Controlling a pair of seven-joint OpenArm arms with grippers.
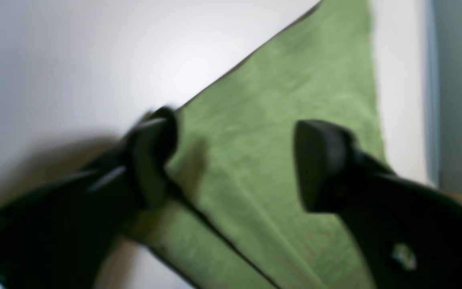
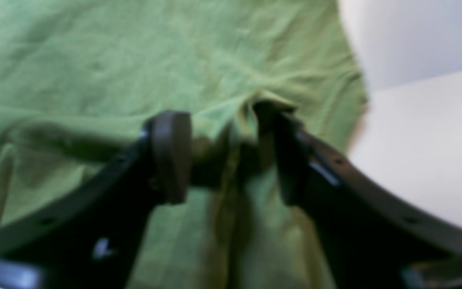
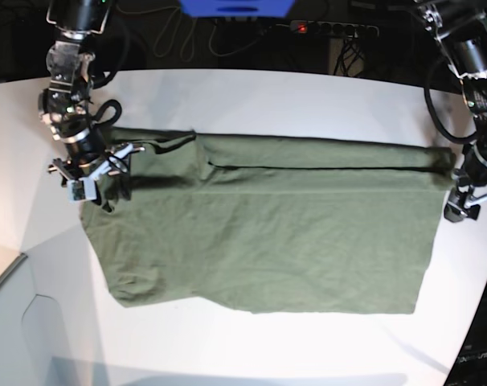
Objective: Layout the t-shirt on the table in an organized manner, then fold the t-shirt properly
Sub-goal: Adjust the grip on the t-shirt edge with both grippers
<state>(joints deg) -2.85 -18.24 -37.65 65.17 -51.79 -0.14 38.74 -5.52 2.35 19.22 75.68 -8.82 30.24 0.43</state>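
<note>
Olive-green cotton t-shirt (image 3: 259,233) lies half-folded across the white tabletop (image 3: 308,96), left gripper (image 1: 235,160) and right gripper (image 2: 225,156) both spread open, next probably regrasp its edge.

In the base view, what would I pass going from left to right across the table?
Right gripper at the shirt's left end → t-shirt spread across the white table → left gripper at the shirt's right end.

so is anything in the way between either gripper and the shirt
Nothing visible. The left gripper straddles the t-shirt edge with open jaws; the right gripper, also open, has a raised fold between its fingers.
</note>
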